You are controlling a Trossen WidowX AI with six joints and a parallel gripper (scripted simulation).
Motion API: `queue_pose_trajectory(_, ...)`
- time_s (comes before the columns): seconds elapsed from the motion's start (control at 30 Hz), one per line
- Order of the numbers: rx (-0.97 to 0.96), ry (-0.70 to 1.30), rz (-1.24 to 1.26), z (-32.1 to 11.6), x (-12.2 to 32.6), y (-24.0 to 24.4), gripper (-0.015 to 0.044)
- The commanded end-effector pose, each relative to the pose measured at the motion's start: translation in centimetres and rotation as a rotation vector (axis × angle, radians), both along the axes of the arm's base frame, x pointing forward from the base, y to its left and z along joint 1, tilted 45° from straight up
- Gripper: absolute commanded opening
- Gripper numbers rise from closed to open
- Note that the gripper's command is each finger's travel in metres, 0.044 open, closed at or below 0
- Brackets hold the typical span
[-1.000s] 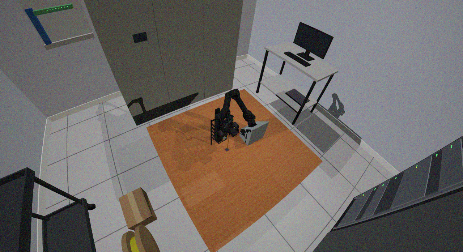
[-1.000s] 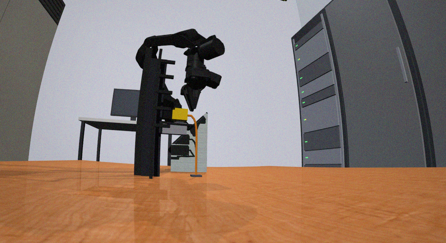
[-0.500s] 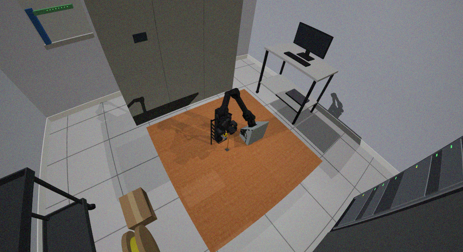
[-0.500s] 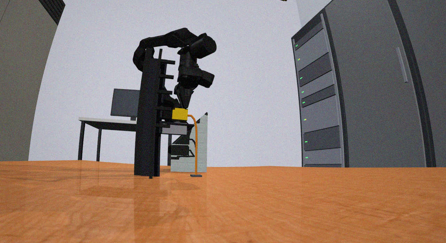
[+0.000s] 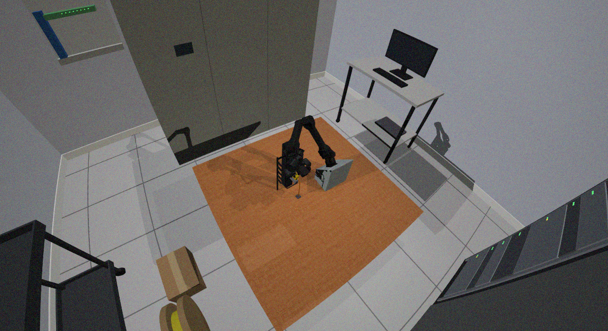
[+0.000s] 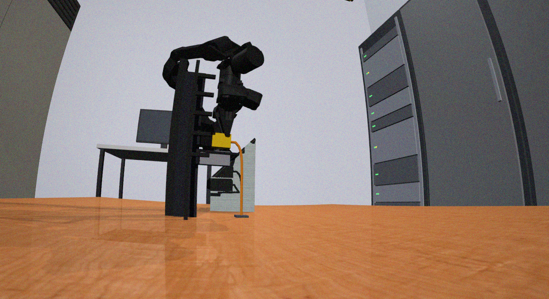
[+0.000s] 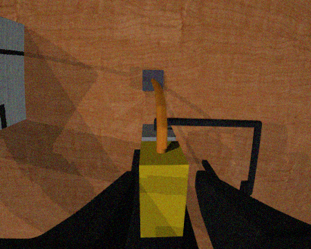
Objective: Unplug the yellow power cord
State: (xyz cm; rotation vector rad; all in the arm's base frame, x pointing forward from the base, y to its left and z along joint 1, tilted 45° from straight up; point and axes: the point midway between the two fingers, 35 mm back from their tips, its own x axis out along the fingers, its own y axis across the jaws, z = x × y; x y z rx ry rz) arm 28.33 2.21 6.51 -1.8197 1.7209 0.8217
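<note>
Straddling the yellow plug (image 7: 164,194), the gripper (image 7: 169,176) reaches steeply down from above with its fingers partly open, one on each side of the block. In the wrist view a sliver of orange wood shows between the plug and the finger on the right of the picture, so nothing is clamped. The plug sits seated on top of the grey power strip (image 6: 218,158), which juts out from a tall black rack (image 6: 180,143) standing on the orange wooden bench (image 6: 345,251). The orange-yellow cord (image 6: 241,174) leaves the plug's outer end, bends over and hangs almost straight down to a small grey anchor block (image 6: 241,215) lying on the bench just beside the rack's foot.
</note>
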Motion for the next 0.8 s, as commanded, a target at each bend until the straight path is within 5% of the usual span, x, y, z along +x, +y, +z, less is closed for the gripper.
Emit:
queue_pose_trajectory(0.0, -0.005, 0.005, 0.0, -0.29, -0.1, -0.52, 0.016)
queue_pose_trajectory(0.13, -0.005, 0.005, 0.0, -0.29, -0.1, -0.52, 0.016)
queue_pose_trajectory(0.27, -0.001, 0.001, -0.002, -0.21, -0.04, -0.26, 0.0055)
queue_pose_trajectory(0.77, 0.0, 0.002, -0.002, -0.69, -0.02, 0.27, 0.0)
